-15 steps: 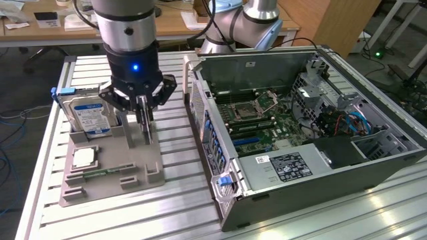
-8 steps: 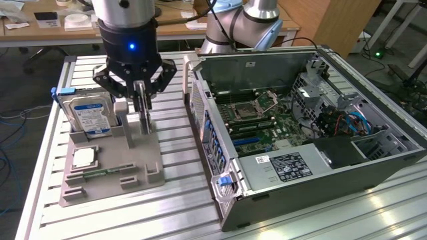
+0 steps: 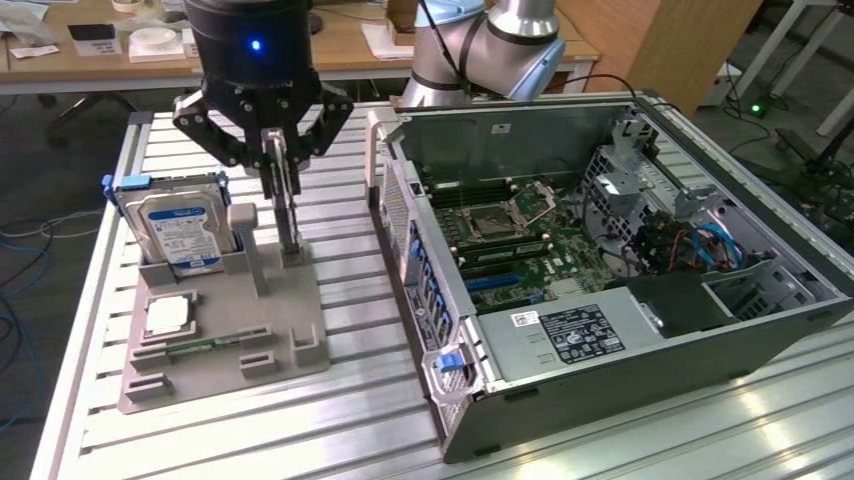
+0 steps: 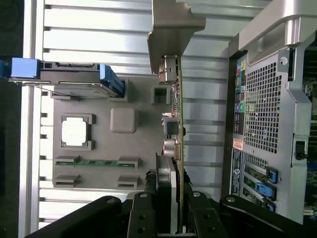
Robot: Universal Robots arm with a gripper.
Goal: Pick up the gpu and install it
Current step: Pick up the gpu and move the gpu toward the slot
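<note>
– What is the black metal gripper doing?
– Its fingers pinch the thin dark green-edged gpu card, which stands upright straight beneath it, lower end at the grey plastic holder.
– Around it?
– The blue-labelled silver hard drive stands just to one side and the open black computer case to the other.

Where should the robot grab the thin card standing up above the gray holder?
Probably by its top long edge, coming straight down from above. The gpu stands on edge above the gray holder, so its two flat faces are open for pinching, while its bottom edge is lifted out of the slot.
</note>
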